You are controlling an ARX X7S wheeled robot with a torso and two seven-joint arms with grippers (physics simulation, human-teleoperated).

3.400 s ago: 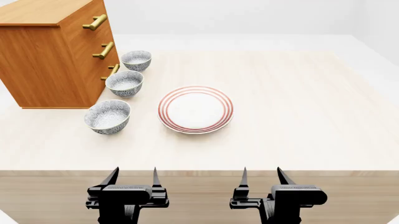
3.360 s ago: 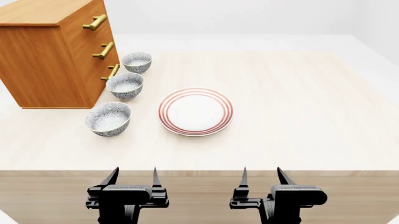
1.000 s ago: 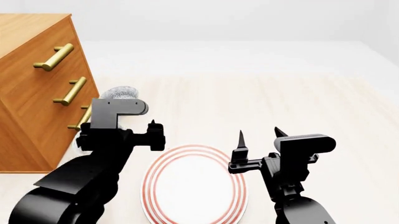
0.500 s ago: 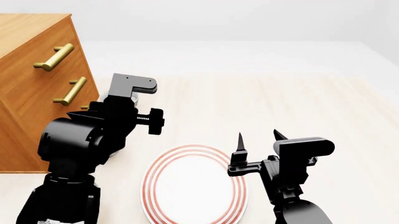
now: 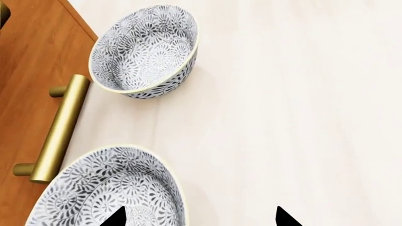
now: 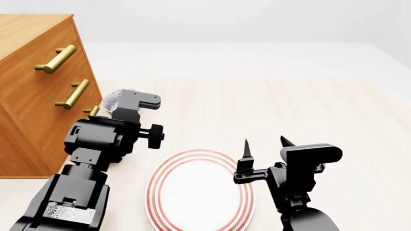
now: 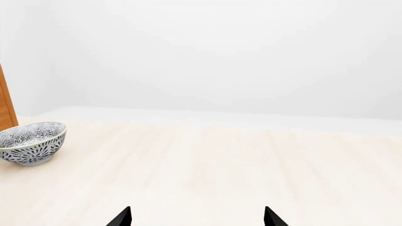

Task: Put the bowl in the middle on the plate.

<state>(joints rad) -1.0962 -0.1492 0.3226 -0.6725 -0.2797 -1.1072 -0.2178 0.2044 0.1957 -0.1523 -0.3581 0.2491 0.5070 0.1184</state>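
Two speckled grey-blue bowls stand in a row beside the dresser in the left wrist view. The nearer one is the middle bowl (image 5: 110,186); the far bowl (image 5: 144,49) lies beyond it. My left gripper (image 5: 199,219) is open and points down: one fingertip (image 5: 117,218) is over the middle bowl's inside, the other over bare table outside its rim. In the head view the left arm hides this bowl; a good part of the far bowl (image 6: 113,101) shows. The red-ringed plate (image 6: 199,192) lies near the front. My right gripper (image 6: 264,143) is open and empty above the plate's right side.
The wooden dresser (image 6: 32,96) with brass handles (image 5: 60,129) stands right beside the bowls on the left. In the right wrist view a speckled bowl (image 7: 31,141) sits at the dresser's edge, with light wooden tabletop (image 7: 238,169) stretching beyond.
My left wrist has tipped over to point downward and sunk lower over the bowls by the dresser. The right arm has barely shifted. Plate and bowls have not moved.
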